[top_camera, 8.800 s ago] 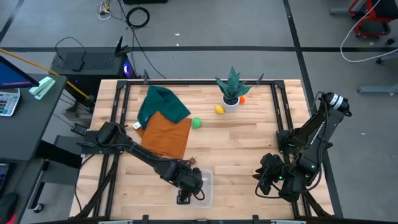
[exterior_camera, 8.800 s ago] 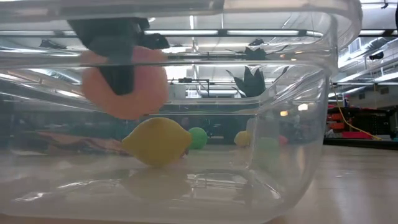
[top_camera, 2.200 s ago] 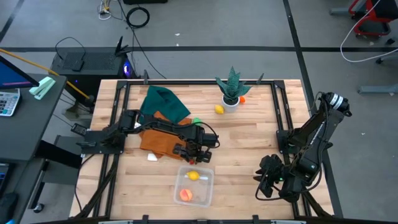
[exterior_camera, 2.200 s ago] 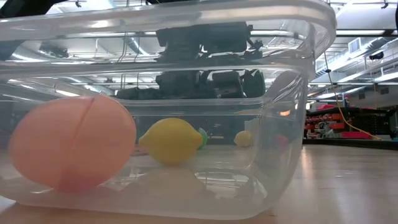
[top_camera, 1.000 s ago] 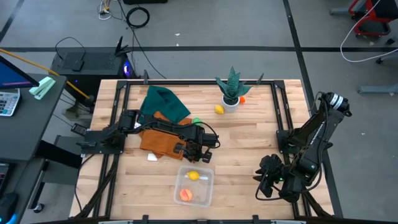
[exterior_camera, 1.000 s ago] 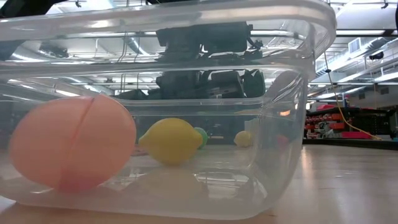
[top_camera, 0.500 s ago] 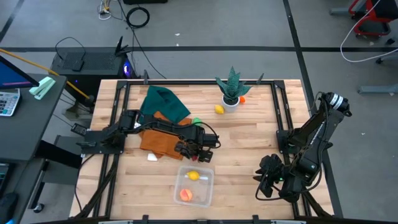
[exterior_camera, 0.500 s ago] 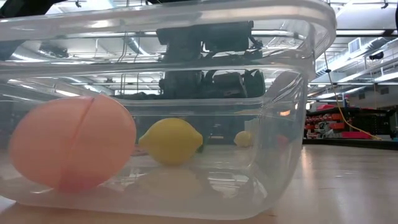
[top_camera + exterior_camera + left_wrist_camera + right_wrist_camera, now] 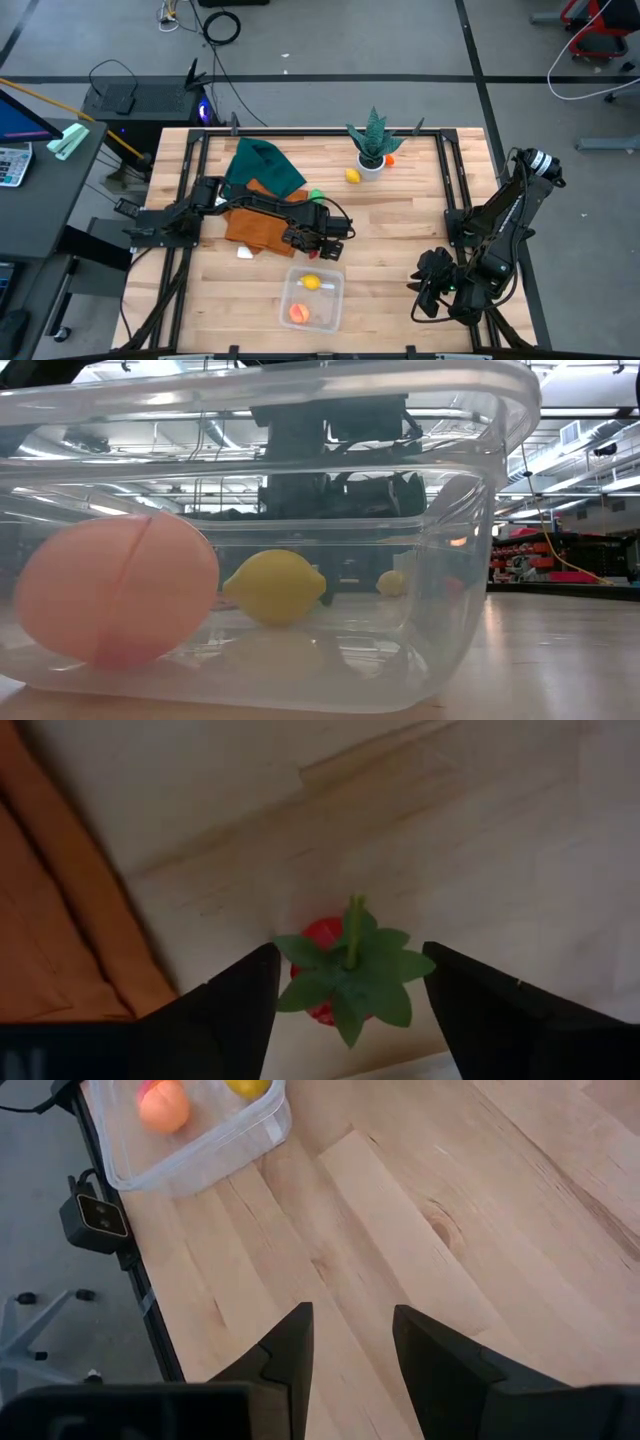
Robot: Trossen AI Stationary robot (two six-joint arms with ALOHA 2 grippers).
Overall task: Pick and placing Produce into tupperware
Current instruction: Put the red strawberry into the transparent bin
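Note:
My left gripper (image 9: pixel 318 243) hangs over the table just beyond the tupperware (image 9: pixel 338 300), pointing down and open. In the left wrist view a small red fruit with a green leafy top (image 9: pixel 318 932) lies on the wood between its fingers (image 9: pixel 350 990). The clear tupperware (image 9: pixel 470 560) holds a yellow lemon (image 9: pixel 275 587) and a peach-coloured fruit (image 9: pixel 115 600), both resting on its floor. A green fruit (image 9: pixel 316 195), a yellow one (image 9: pixel 352 176) and an orange one (image 9: pixel 389 159) lie on the table farther off. My right gripper (image 9: pixel 350 1350) waits open at the table's right near corner (image 9: pixel 430 285). My left gripper comes at the red fruit from above, one finger (image 9: pixel 240 1000) on each side of its green leaves (image 9: pixel 350 975). Whether the fingers touch the leaf tips I cannot tell. The fruit lies on the table.
An orange cloth (image 9: pixel 262 222) and a dark green cloth (image 9: pixel 262 168) lie left of my left gripper. A spiky green plant in a white pot (image 9: pixel 372 150) stands near the far edge. Bare wood (image 9: pixel 400 230) stretches between the two arms.
My left gripper has sunk slightly toward the table; in the low view its dark shape now covers the green fruit that showed behind the lemon a second ago. Before that, my left gripper set the peach-coloured fruit down in the tupperware.

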